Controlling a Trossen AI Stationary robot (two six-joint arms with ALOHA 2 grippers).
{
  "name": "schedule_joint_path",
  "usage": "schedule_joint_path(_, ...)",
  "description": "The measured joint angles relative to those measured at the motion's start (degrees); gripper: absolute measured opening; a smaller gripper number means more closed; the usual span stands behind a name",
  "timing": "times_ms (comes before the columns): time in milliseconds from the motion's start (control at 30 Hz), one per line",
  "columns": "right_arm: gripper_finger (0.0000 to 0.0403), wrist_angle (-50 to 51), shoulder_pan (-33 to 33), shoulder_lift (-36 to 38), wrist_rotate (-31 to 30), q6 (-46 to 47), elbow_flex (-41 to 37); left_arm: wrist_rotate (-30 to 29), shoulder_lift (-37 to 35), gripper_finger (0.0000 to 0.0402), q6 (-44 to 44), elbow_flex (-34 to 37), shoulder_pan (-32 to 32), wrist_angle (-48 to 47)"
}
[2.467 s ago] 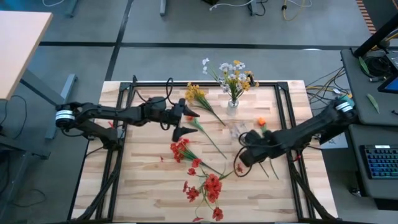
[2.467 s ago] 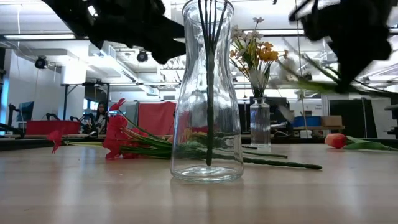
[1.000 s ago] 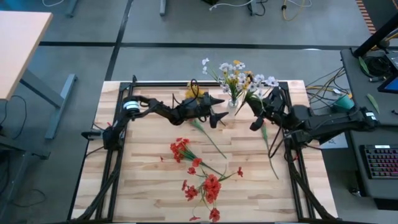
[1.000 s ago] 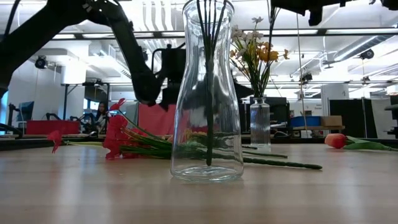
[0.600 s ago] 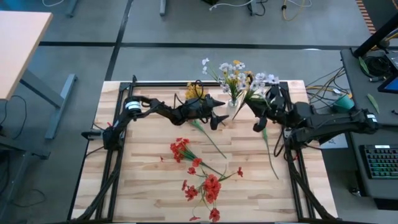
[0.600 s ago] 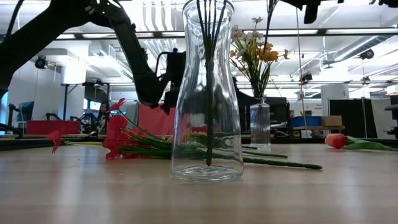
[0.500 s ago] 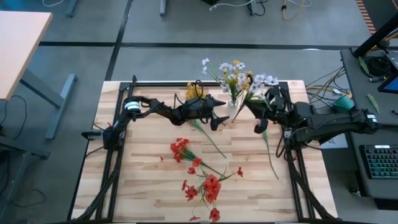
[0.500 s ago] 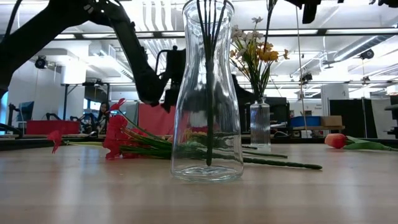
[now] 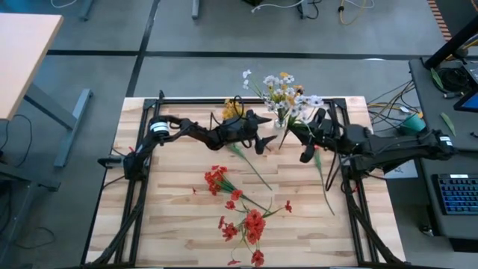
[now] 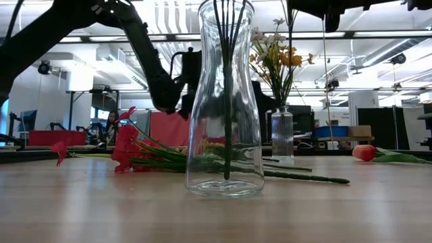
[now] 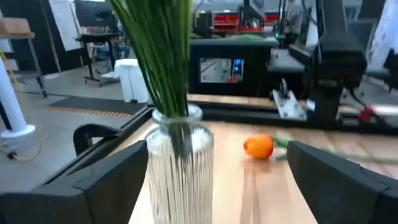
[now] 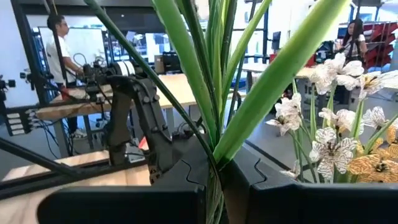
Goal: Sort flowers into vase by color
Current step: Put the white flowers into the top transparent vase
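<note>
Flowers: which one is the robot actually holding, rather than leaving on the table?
The white spray: its stem is gripped by the right end effector, while the red flowers lie flat on the table.

No legible text, label, brand name, number or sign appears in any of the four views. The small lit blue-and-orange screen [image 11: 219,69] at upper centre of the left wrist view shows only coloured patches, with no characters that can be made out.
</note>
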State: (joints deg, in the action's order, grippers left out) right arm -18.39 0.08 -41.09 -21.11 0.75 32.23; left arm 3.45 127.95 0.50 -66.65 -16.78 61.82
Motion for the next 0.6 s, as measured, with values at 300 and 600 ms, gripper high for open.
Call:
schedule_joint_path(300, 0.0018, 2.2, 0.0, -1.5, -6.1, -0.7, 0.0, -3.4, 4.9, 0.0365, -8.9, -7.6, 0.0, -7.6)
schedule_joint_path(600, 0.0018, 3.2, 0.0, -1.5, -6.1, 0.0, 0.0, -4.5, 6.0, 0.0365, -7.4, -9.5, -0.4, -7.9)
